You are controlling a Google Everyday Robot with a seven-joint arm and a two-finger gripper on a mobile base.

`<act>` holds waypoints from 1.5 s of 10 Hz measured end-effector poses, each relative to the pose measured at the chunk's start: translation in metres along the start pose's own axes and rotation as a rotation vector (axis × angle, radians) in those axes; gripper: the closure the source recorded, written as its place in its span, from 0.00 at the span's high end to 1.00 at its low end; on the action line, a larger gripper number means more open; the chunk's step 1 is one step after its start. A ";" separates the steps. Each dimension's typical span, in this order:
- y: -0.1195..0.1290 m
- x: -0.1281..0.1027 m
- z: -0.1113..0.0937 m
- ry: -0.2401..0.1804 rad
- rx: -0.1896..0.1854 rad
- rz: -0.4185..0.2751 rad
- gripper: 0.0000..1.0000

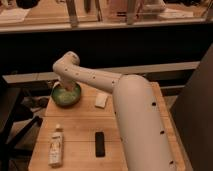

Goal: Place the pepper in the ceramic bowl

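The green ceramic bowl (66,95) sits at the back left of the wooden table (80,127). My white arm reaches from the lower right up to the bowl. The gripper (66,86) is right over the bowl's inside, mostly hidden behind the arm's wrist. The pepper is not visible; whether it is in the gripper or in the bowl is hidden.
A white bottle (56,145) lies at the front left. A black flat rectangular object (100,144) lies in front of the middle. A small pale rectangular object (101,100) lies right of the bowl. A dark counter runs behind the table.
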 end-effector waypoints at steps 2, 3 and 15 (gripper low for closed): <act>-0.001 -0.006 0.010 -0.057 0.017 -0.007 0.00; -0.004 -0.010 0.013 -0.078 0.021 -0.011 0.00; 0.005 -0.013 0.018 -0.171 0.062 -0.008 0.80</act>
